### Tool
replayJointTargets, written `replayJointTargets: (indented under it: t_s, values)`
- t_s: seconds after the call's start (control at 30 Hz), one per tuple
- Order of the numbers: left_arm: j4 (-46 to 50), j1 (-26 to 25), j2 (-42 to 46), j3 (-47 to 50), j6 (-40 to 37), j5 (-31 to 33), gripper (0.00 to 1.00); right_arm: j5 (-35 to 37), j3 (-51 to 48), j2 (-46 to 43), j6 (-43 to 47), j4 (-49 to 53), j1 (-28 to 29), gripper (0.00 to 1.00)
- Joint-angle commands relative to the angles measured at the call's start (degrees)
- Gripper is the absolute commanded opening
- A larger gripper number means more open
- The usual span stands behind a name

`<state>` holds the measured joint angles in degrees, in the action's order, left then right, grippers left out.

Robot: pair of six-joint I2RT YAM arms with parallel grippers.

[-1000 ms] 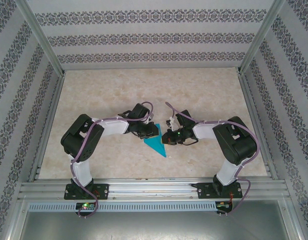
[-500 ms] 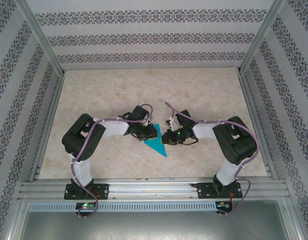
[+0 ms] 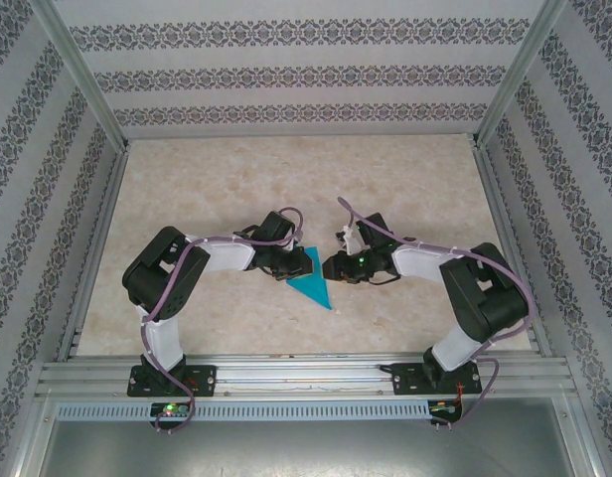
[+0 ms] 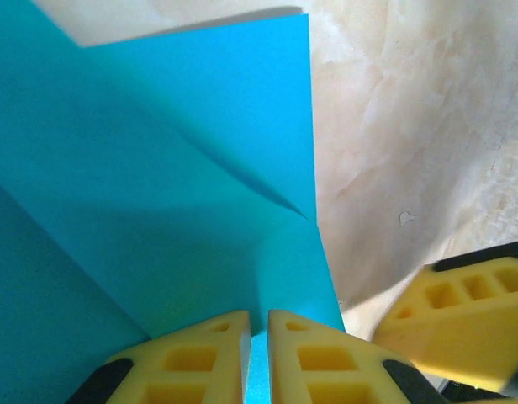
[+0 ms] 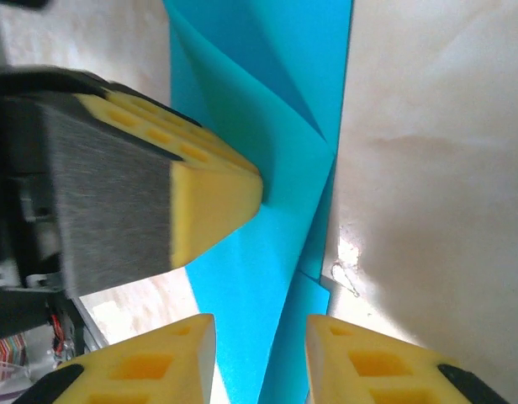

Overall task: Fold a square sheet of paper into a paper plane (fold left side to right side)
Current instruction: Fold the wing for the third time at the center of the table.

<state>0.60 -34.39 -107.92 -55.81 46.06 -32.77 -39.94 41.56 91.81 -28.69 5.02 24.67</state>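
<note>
The teal-blue sheet of paper (image 3: 311, 279) lies folded into a narrow triangle on the table between the two arms, its tip pointing toward the near edge. My left gripper (image 3: 287, 262) rests on its left part. In the left wrist view the left gripper (image 4: 258, 324) is shut to a thin slit, its tips down on the creased paper (image 4: 175, 168). My right gripper (image 3: 330, 268) is at the paper's right edge. Seen from the right wrist, the right gripper (image 5: 259, 332) is open over the paper (image 5: 267, 126), gripping nothing.
The marble-look table (image 3: 385, 189) is walled by an aluminium frame (image 3: 286, 373) and patterned panels. A left-gripper finger (image 5: 213, 198) sits close ahead of my right jaws. A right-gripper finger (image 4: 461, 324) shows just off the paper's edge.
The right gripper has gone from shut to open, and the right arm has shifted a little to the right and back. The left gripper and the paper stay in place.
</note>
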Motion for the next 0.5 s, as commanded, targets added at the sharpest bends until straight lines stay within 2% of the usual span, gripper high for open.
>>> replayJointTargets:
  t_s: [0.0,0.23,0.47]
  values:
    - [3.33,-0.06,-1.56,2.28,-0.05,2.69,0.16,-0.9,-1.49,-3.55,0.95,3.48,-1.38,0.34]
    - [3.52,-0.06,-1.52,2.26,-0.11,2.98,0.16,-10.89,-2.97,-3.56,-1.27,1.31,0.15,0.02]
    - [3.67,-0.06,-1.42,2.1,-0.29,2.92,0.16,-12.2,-2.45,0.0,-2.45,-0.92,3.31,0.0]
